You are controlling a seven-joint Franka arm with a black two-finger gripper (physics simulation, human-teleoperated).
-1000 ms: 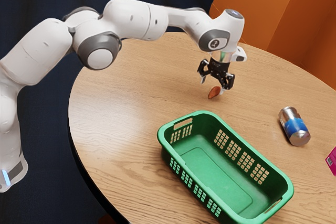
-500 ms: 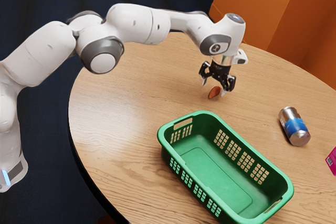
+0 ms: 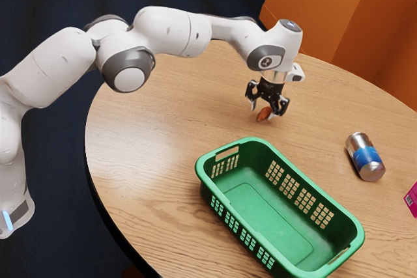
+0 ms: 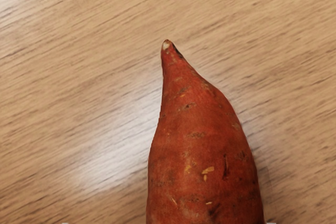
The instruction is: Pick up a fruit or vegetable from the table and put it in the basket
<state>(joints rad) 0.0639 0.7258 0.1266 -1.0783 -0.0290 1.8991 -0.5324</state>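
Gripper (image 3: 262, 111) fingers spread wide, nothing gripped; sweet potato (image 3: 264, 114) btwn them on table (image 3: 156, 161), far side of basket (image 3: 260, 216). Hand looks off-centre, so one finger prob. hits 1st & rolls it; pinching near tapered tip could slip. Low carry might clip basket's far rim. Can't tell if either finger touches. Sweet potato's thick end cut off in wrist view; pink box (image 3: 412, 200) cut off, exterior view's right.

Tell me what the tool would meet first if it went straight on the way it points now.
Probably the sweet potato: the open tool points down at it. If its fingers pass on either side, the wooden table would likely come next; how much height remains is unclear.
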